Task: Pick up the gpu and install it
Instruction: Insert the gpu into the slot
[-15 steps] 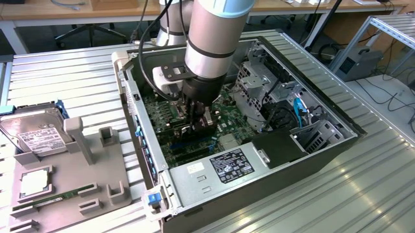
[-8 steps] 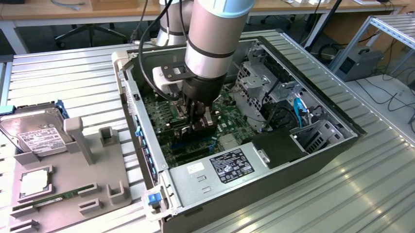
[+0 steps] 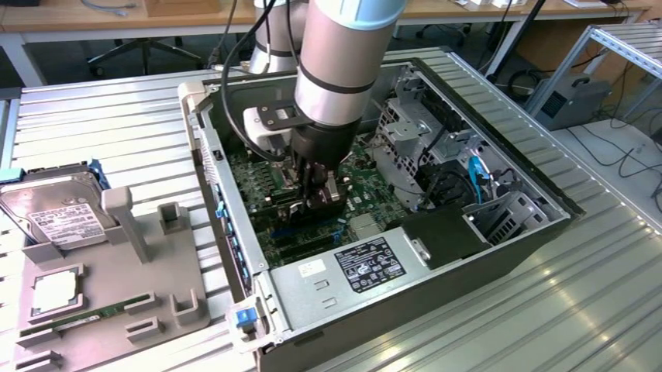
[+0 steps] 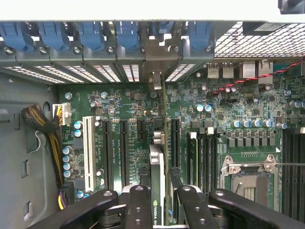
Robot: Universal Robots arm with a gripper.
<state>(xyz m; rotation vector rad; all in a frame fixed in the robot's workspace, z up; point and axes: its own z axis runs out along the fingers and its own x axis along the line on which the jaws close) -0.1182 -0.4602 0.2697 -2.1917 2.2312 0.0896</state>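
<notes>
Now we see our claw [image 4: 161, 202] clamped on the gpu [image 4: 157, 181], held edge-on over the motherboard [image 4: 128, 102], inside the computer case [image 3: 538, 232] at center frame.

Robotics lab or test workshop. Indicators: a ribbed aluminium workbench [image 3: 579, 294], an opened computer case [image 3: 414, 232] on it, a grey parts fixture [image 3: 114, 302], aluminium-profile framing [image 3: 621, 46], office chairs [image 3: 145, 50] and wooden desks [image 3: 104, 19] behind.
</notes>
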